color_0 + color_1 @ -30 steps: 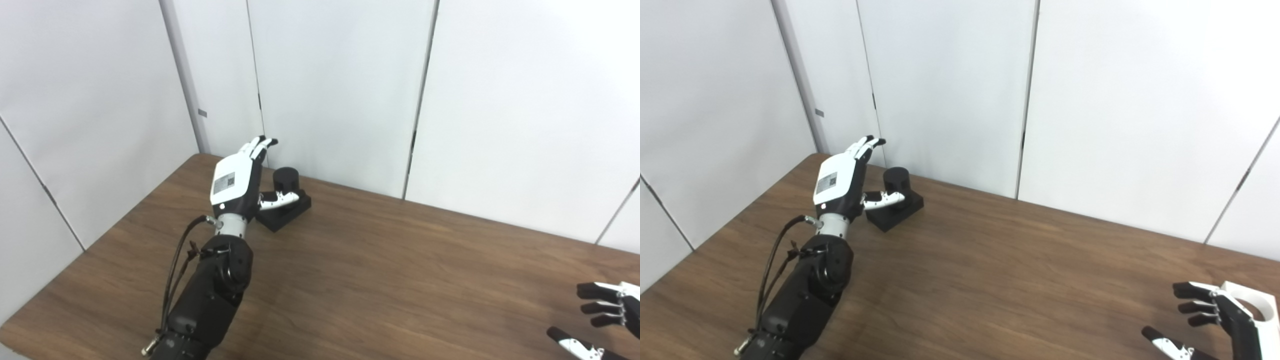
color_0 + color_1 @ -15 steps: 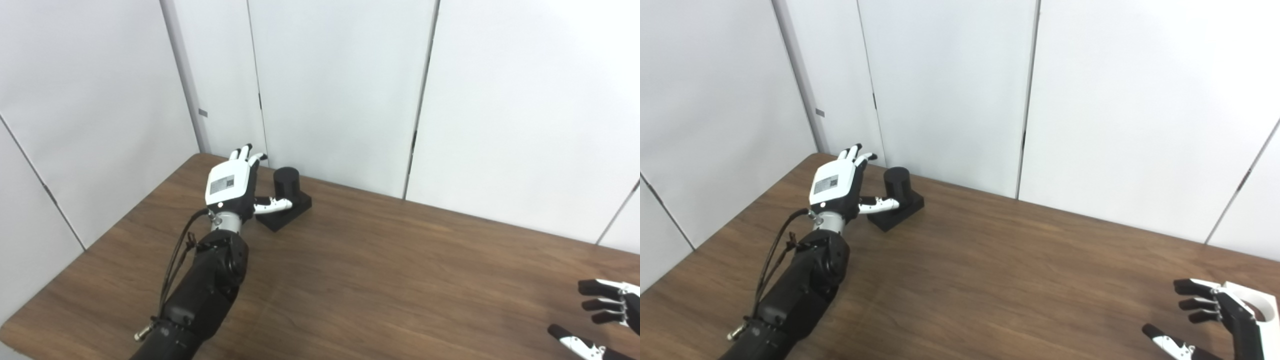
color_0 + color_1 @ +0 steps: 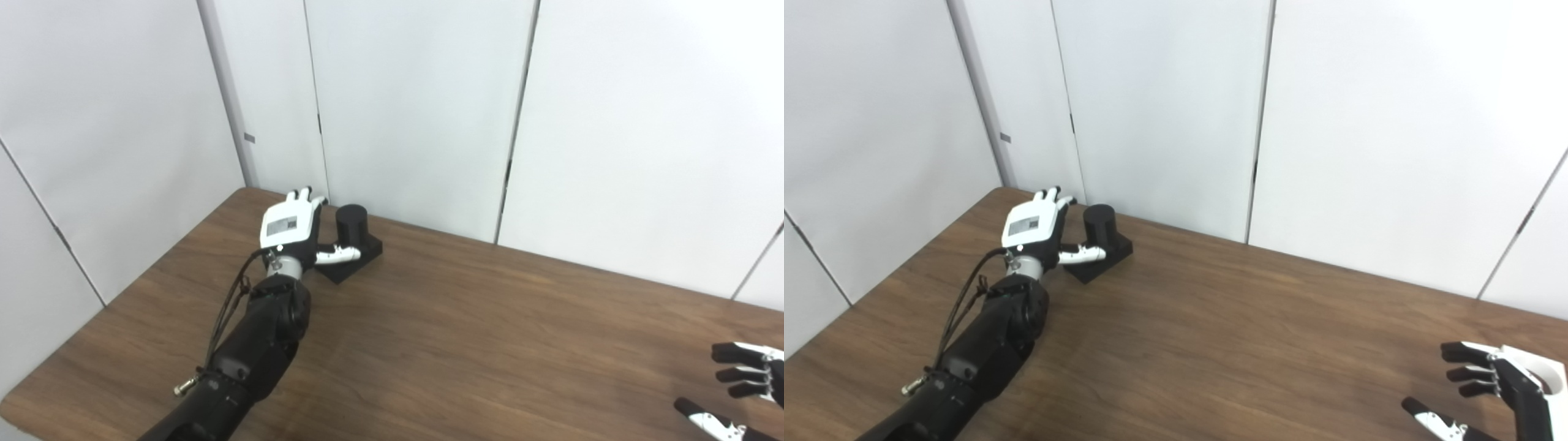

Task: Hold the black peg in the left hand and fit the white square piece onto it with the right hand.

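here the left hand (image 3: 288,229) is spread open and holds nothing, its thumb reaching across the low base of the black peg (image 3: 351,223), which stands upright just to the hand's right near the table's (image 3: 465,343) far edge. the right hand (image 3: 1497,392), also open and empty, waits well apart at the near right, just beside the white square piece (image 3: 1543,370).

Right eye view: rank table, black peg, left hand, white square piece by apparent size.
1. table
2. left hand and black peg with its base: look alike, not ranked
3. white square piece: smallest showing, but partly hidden behind the right hand
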